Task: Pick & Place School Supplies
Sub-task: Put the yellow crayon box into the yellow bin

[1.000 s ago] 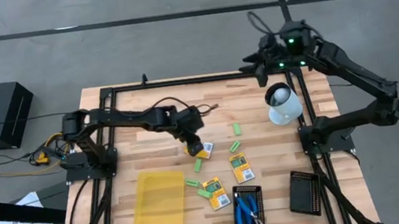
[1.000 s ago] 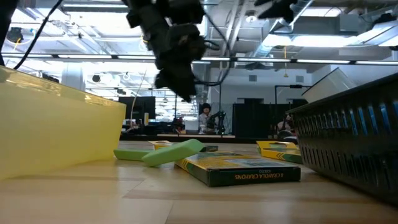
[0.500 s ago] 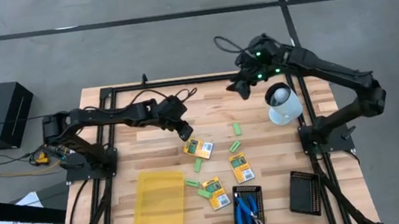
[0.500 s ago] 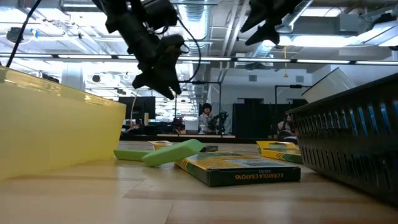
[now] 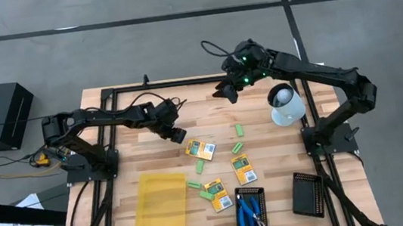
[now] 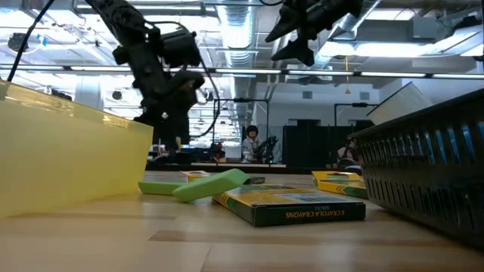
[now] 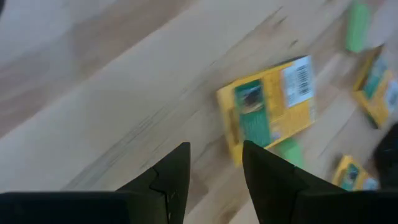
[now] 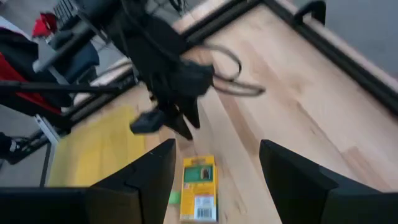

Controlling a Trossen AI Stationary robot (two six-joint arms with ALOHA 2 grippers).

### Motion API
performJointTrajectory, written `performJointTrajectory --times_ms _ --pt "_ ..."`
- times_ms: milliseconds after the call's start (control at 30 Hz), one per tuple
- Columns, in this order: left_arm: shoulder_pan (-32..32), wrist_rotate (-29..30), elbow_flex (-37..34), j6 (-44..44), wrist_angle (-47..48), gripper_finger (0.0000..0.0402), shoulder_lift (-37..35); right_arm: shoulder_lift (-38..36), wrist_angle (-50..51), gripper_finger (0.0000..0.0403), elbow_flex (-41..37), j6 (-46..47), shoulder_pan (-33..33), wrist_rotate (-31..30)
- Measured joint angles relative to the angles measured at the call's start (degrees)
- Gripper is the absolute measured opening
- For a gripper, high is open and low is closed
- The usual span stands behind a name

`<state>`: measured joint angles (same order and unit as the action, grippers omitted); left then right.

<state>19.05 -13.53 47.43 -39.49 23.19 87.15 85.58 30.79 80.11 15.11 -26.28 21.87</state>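
Yellow-orange packs with green print lie flat mid-table: one (image 5: 200,149) (image 7: 273,106), one (image 5: 244,169), one (image 5: 217,195). Small green blocks (image 5: 240,130) (image 5: 194,184) are scattered among them. Blue-handled tools (image 5: 250,210) lie in a black tray. My left gripper (image 5: 177,135) (image 7: 216,146) hangs open above bare wood, just left of the nearest pack. My right gripper (image 5: 226,95) (image 8: 217,146) is open and high over the far middle of the table, holding nothing.
A translucent yellow tray (image 5: 160,207) sits near the table's near left. A second black ribbed tray (image 5: 307,192) sits near right. A white cup-like object (image 5: 286,105) stands by the right edge. Black frame rails (image 5: 183,83) run along the far edge.
My left gripper has drawn away from the pack it hovered over, moving toward the table's left edge; the pack stays flat on the wood. My right arm has swung from the far right corner toward the left, along the far edge.
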Motion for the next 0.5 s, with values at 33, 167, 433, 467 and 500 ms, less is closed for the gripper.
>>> performJointTrajectory --times_ms 33,167,433,467,500 --pt "0.15 -0.02 -0.42 -0.01 0.22 0.014 0.0 0.0 -0.59 0.0224 0.01 0.0 -0.05 0.0" --pt "0.57 -1.66 -0.69 -0.07 -0.33 0.014 0.2 -0.56 -2.21 0.0224 0.01 0.12 -0.78 0.27" --pt "0.22 -8.52 -0.74 -2.78 -3.38 0.014 7.15 -0.55 -3.58 0.0224 0.42 0.49 -2.4 1.73" --pt "0.04 -8.85 -0.74 -2.87 -3.76 0.014 8.21 -0.55 -3.49 0.0224 0.58 0.47 -2.53 2.23" --pt "-0.09 -8.92 -0.74 -2.89 -4.46 0.014 9.09 -0.55 -3.46 0.0224 0.76 0.34 -2.56 2.29"
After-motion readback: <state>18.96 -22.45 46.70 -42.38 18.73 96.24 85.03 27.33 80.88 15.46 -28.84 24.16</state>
